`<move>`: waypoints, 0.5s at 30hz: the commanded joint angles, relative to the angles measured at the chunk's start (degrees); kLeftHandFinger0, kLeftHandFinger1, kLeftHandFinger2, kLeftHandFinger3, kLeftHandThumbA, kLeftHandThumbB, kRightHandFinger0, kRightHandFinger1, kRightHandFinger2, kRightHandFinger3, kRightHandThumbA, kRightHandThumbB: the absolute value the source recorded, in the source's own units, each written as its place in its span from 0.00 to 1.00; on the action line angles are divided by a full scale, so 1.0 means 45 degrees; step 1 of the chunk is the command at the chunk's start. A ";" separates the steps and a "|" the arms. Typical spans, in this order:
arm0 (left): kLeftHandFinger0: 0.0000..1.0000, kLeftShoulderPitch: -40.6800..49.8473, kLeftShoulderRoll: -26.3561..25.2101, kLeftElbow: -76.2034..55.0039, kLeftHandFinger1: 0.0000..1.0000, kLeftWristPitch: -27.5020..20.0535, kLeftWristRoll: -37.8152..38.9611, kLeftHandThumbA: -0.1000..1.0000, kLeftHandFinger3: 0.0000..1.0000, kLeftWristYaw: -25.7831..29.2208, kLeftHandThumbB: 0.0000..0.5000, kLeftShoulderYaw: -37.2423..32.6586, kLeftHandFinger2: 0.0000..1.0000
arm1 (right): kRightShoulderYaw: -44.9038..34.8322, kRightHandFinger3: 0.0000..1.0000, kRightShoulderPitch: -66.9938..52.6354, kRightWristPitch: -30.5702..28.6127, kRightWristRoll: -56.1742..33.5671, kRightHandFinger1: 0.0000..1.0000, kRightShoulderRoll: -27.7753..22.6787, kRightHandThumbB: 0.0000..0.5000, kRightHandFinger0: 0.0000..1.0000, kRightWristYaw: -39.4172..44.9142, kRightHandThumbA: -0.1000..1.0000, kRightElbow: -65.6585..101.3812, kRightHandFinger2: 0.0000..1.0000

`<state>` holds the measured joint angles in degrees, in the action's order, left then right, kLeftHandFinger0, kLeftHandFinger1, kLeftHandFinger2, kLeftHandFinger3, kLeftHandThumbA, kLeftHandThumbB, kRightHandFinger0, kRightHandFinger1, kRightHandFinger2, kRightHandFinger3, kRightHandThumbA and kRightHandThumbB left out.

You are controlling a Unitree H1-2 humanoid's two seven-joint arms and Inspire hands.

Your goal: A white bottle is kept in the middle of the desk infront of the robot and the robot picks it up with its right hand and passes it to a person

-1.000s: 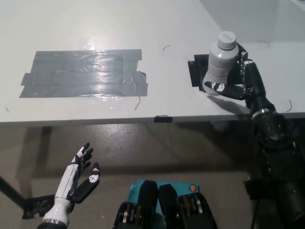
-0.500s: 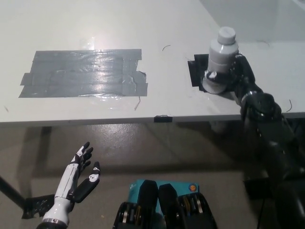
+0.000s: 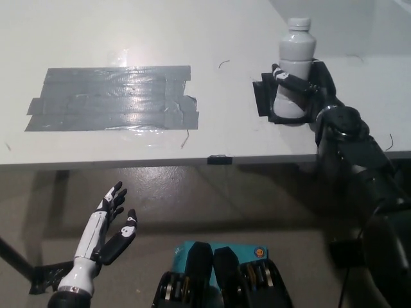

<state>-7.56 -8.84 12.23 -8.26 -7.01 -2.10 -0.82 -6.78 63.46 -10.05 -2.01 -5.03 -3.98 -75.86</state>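
Right hand (image 3: 307,90) wrapped around bottle (image 3: 295,69), upright near desk's (image 3: 212,32) front right edge. Left hand (image 3: 109,226) spread, empty, below front edge.

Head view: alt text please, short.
Black right hand is closed around an upright white bottle on the right of a white desk. A grey tape patch lies at left; the white left hand rests open below the desk edge.

Lab-like room: taped desk (image 3: 212,38), bare floor (image 3: 212,205)
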 commanded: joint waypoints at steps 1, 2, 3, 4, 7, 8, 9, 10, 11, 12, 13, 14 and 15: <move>1.00 -0.0188 -0.0233 -0.0319 1.00 -0.0340 -0.0151 0.42 1.00 0.0009 0.17 -0.0032 1.00 | 0.0769 0.84 0.0542 -0.0854 0.0821 0.65 -0.0029 0.29 0.19 -0.0651 0.00 0.0446 0.88; 1.00 -0.0202 -0.0238 -0.0288 1.00 -0.0353 -0.0154 0.42 1.00 0.0022 0.18 -0.0024 1.00 | 0.0859 0.85 0.0578 -0.0791 0.0809 0.65 -0.0006 0.29 0.22 -0.0680 0.00 0.0520 0.88; 1.00 -0.0200 -0.0212 -0.0260 1.00 -0.0354 -0.0144 0.42 1.00 0.0048 0.19 -0.0011 1.00 | 0.0938 0.85 0.0613 -0.0774 0.0806 0.65 0.0014 0.29 0.22 -0.0649 0.00 0.0563 0.88; 1.00 -0.0211 -0.0184 -0.0219 1.00 -0.0365 -0.0126 0.42 1.00 0.0073 0.19 0.0003 1.00 | 0.1021 0.86 0.0656 -0.0721 0.0804 0.66 0.0037 0.28 0.23 -0.0628 0.00 0.0626 0.89; 1.00 -0.0152 -0.0183 -0.0225 1.00 -0.0349 -0.0148 0.43 1.00 0.0052 0.18 -0.0028 1.00 | 0.1408 0.90 0.0745 -0.0809 0.1062 0.66 0.0207 0.29 0.24 -0.0678 0.00 0.0914 0.92; 1.00 -0.0150 -0.0198 -0.0221 1.00 -0.0354 -0.0189 0.44 1.00 0.0055 0.18 -0.0044 1.00 | 0.1579 0.91 0.0823 -0.0774 0.1198 0.66 0.0283 0.29 0.24 -0.0757 0.00 0.0983 0.92; 1.00 -0.0137 -0.0199 -0.0223 1.00 -0.0357 -0.0207 0.44 1.00 0.0061 0.18 -0.0051 1.00 | 0.1646 0.91 0.0832 -0.0738 0.1222 0.66 0.0305 0.29 0.24 -0.0785 0.00 0.1017 0.92; 1.00 -0.0121 -0.0175 -0.0237 1.00 -0.0351 -0.0267 0.45 1.00 0.0094 0.18 -0.0075 1.00 | 0.1797 0.88 0.0946 -0.0788 0.1295 0.65 0.0403 0.31 0.22 -0.0755 0.00 0.1043 0.89; 1.00 -0.0131 -0.0157 -0.0223 1.00 -0.0371 -0.0271 0.45 1.00 0.0109 0.18 -0.0073 1.00 | 0.1865 0.88 0.1011 -0.0815 0.1296 0.64 0.0450 0.31 0.21 -0.0748 0.00 0.1046 0.88; 1.00 -0.0162 -0.0161 -0.0177 1.00 -0.0412 -0.0240 0.44 1.00 0.0101 0.18 -0.0058 1.00 | 0.1946 0.87 0.1116 -0.0800 0.1322 0.63 0.0515 0.31 0.20 -0.0694 0.00 0.1060 0.87; 1.00 -0.0187 -0.0169 -0.0157 1.00 -0.0432 -0.0212 0.44 1.00 0.0088 0.18 -0.0042 1.00 | 0.2043 0.86 0.1214 -0.0791 0.1367 0.63 0.0566 0.31 0.20 -0.0675 0.00 0.1048 0.87; 1.00 -0.0225 -0.0163 -0.0128 1.00 -0.0418 -0.0197 0.44 1.00 0.0096 0.19 -0.0020 1.00 | 0.2286 0.88 0.1458 -0.0573 0.1596 0.63 0.0685 0.32 0.19 -0.0752 0.00 0.1018 0.88; 1.00 -0.0247 -0.0146 -0.0120 1.00 -0.0422 -0.0157 0.44 1.00 0.0088 0.19 -0.0004 1.00 | 0.2391 0.88 0.1559 -0.0630 0.1667 0.61 0.0731 0.32 0.16 -0.0774 0.00 0.0986 0.87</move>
<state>-7.56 -8.87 12.30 -8.26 -7.43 -2.09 -0.83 2.02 63.93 -10.63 2.69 -2.98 -5.86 -73.54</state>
